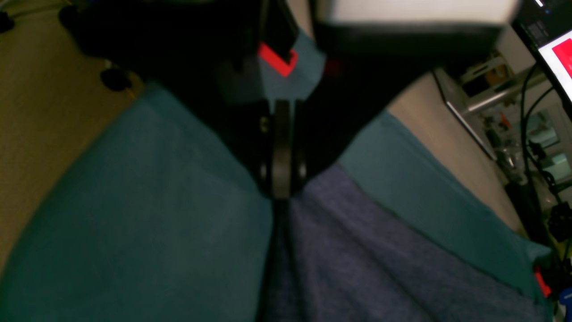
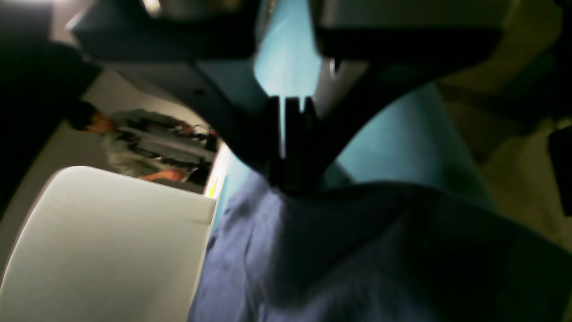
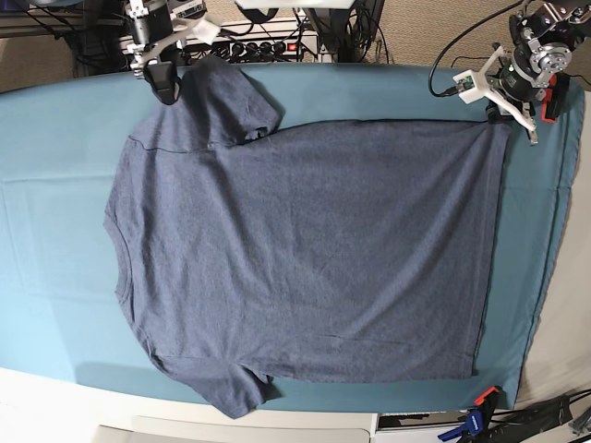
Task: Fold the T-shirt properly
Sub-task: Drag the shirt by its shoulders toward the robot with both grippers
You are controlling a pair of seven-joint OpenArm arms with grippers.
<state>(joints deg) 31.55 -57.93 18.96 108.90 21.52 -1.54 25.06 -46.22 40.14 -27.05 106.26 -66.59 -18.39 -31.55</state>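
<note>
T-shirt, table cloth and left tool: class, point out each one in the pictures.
T-shirt [image 3: 305, 249]: base view, middle of the body panel.
table cloth [image 3: 55, 185]: base view, bare stretch beside the collar end.
left tool [image 3: 499, 115]: base view, tip at the shirt's hem corner.

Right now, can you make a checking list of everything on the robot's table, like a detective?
Surface: teal table cloth covers the table, a few soft creases.
Job's things: T-shirt spread flat and unfolded, plain side up, collar toward the base view's left.
Clutter: clamps at the near edge.
Grippers: right gripper shut on the T-shirt by the far sleeve; left gripper shut on the T-shirt's far hem corner.
Cables: black cable loops to the left arm; power strip behind the table.
Surroundings: a person and a monitor in the wrist views, both blurred.
</note>
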